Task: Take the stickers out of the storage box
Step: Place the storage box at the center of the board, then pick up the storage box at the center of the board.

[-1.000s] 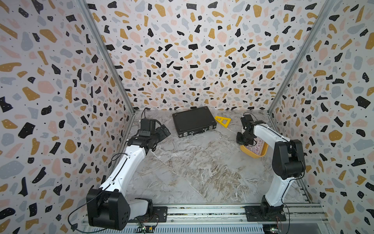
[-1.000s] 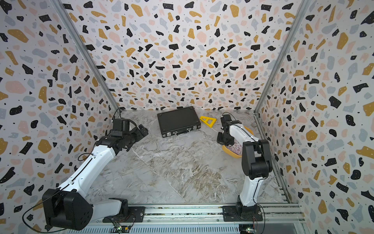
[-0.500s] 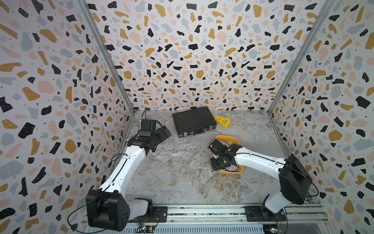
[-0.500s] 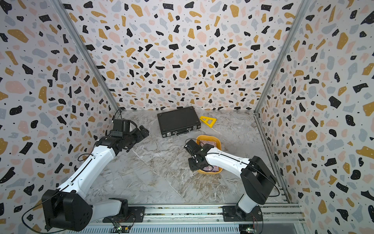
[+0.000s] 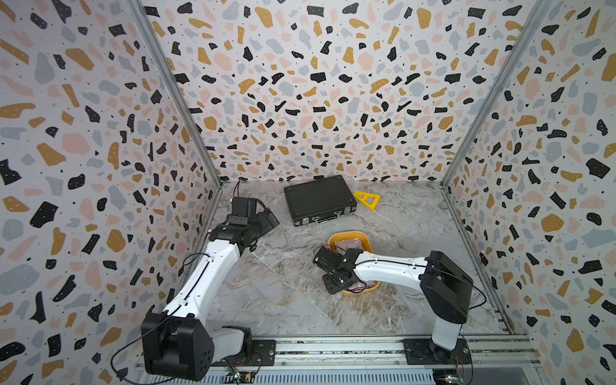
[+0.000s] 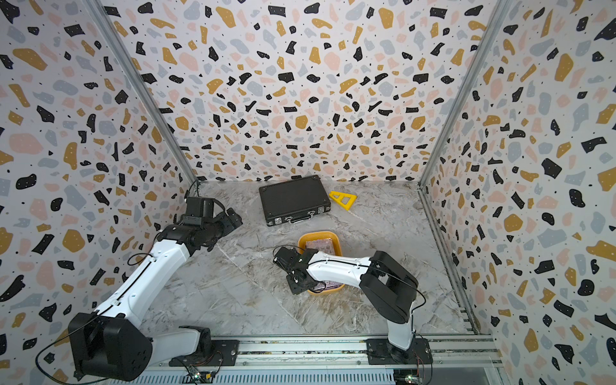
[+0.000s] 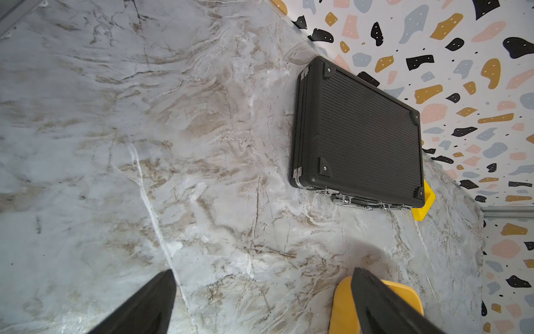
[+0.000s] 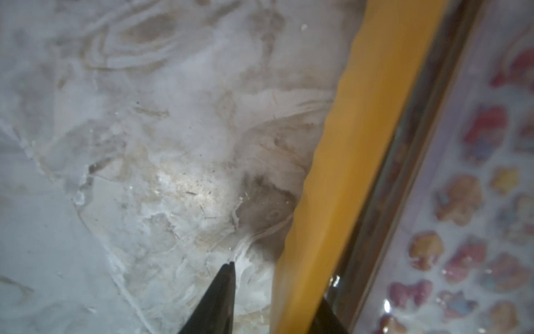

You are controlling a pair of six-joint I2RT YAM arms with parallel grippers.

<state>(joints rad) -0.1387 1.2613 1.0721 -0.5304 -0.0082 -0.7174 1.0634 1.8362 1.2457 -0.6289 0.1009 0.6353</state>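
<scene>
- Stickers (image 5: 350, 245): stacked flat inside the storage box (image 5: 348, 233), a glossy cartoon sheet uppermost; none out on the table (image 5: 266, 300) yet.
- Storage box about mid-table in both top views, long sides running 12 to 6 o'clock; black briefcase (image 5: 318, 200) apart at its 12 o'clock; yellow triangle ruler (image 5: 359, 195) just beside the briefcase, at 3 o'clock of it.
- Right gripper (image 8: 277, 283) at the box's 7 o'clock, jaws parted and astride the yellow side wall: one finger on the table side with a gap to the wall, the other on the inner side near the sheets; nothing clamped or carried.
- Left gripper (image 7: 263, 270) spread wide and empty, at the box's 10 o'clock, well apart.
- Judged step: very start of emptying, no sheet lifted.
- Next move, as a judgement: up clear of the wall, across toward 3 o'clock over the stack, then down onto the top sheet's edge.
- Thin, slick sheets lying flush: likely need for a fingertip worked under an edge, else several sheets or none picked.
- Light box, prone to skid or tip; bracing by the left gripper worth weighing.
</scene>
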